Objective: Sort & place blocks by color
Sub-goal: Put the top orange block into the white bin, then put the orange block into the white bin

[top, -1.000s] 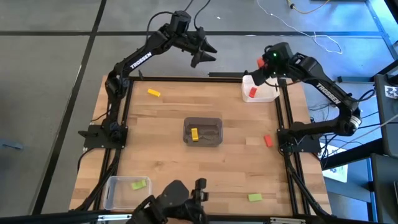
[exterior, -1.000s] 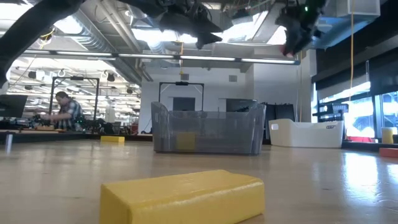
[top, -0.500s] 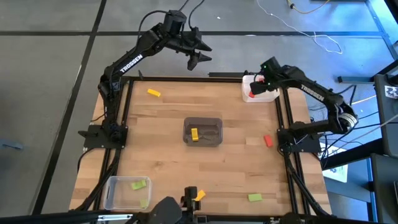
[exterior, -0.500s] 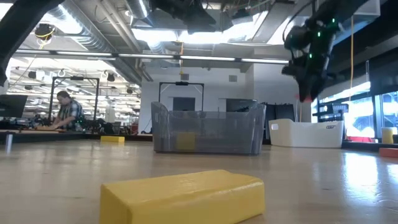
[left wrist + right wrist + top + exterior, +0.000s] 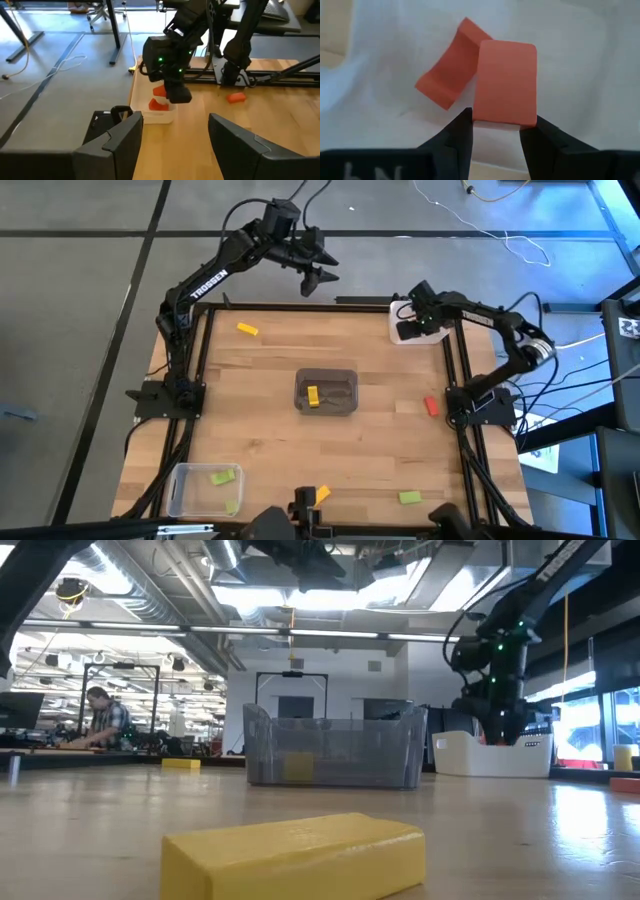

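Note:
My right gripper (image 5: 408,328) hangs over the white bin (image 5: 432,332) at the table's far right corner, shut on a red block (image 5: 506,82). A second red block (image 5: 447,80) lies on the bin's floor. My left gripper (image 5: 315,270) is raised beyond the table's far edge, open and empty, its fingers wide apart in the left wrist view (image 5: 172,135). Loose on the table lie a yellow block (image 5: 247,330), a red block (image 5: 431,406), a green block (image 5: 409,497) and a yellow block (image 5: 318,494) at the near edge. My right gripper pinches the red block between its two fingers (image 5: 457,132) by the two sides of one end (image 5: 500,117). The fingers come from above, pointing down. The block sticks out past the fingertips into the white bin; whether it touches the bin's floor I cannot tell.
A grey bin (image 5: 326,391) at the table's middle holds a yellow block (image 5: 313,395). A clear bin (image 5: 203,488) at the near left corner holds two green blocks (image 5: 222,476). Black frame rails (image 5: 460,380) run along the table's sides. A person sits far off in the room (image 5: 105,720).
My right gripper has come down steeply with the red block, from high above the table's far right corner to just over the white bin, tipping to point downward. My left gripper has risen a little and drawn back beyond the far edge.

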### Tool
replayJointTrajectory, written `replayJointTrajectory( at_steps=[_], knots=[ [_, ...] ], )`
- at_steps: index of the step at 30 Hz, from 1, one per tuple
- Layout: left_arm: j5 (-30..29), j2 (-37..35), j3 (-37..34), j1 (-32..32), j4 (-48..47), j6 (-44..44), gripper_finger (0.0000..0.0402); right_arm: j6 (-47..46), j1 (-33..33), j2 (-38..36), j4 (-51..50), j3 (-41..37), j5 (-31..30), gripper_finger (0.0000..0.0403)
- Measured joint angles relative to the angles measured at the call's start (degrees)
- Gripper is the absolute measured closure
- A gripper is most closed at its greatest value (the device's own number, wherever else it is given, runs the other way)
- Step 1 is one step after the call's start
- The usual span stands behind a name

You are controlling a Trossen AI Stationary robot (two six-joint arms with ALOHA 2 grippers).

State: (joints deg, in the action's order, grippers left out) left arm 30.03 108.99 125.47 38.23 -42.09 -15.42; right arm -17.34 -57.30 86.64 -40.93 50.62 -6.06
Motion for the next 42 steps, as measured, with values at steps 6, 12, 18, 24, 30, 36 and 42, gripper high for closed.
replayJointTrajectory(
  at_steps=[6,12,18,24,30,36,42],
  knots=[
    [-1.0,0.0,0.0,-0.6,-1.1,-0.2,0.0187,-0.2,0.0,4.2,0.2,0.5,0.4,0.0244],
    [-2.7,0.0,0.0,-0.6,-2.0,-0.2,0.0188,-0.2,0.0,4.9,-0.5,2.1,1.4,0.0214],
    [-5.5,0.0,0.0,-0.4,-4.2,-0.5,0.0188,2.6,0.3,4.7,-11.0,9.2,2.7,0.0211],
    [-5.3,0.0,0.0,-0.4,-9.4,-1.8,0.0188,6.9,3.9,4.7,-27.7,16.8,2.7,0.0209],
    [-5.1,0.0,0.0,-0.5,-11.8,-1.7,0.0188,6.5,9.8,3.0,-39.6,15.7,2.7,0.0209],
    [-4.6,0.0,0.0,-0.6,-12.6,-1.2,0.0188,1.0,16.1,-3.0,-40.2,8.3,6.1,0.0209],
    [-4.7,0.0,0.0,-0.6,-13.0,0.2,0.0188,-7.0,22.4,-10.3,-39.7,-0.2,12.3,0.0208]
  ],
)
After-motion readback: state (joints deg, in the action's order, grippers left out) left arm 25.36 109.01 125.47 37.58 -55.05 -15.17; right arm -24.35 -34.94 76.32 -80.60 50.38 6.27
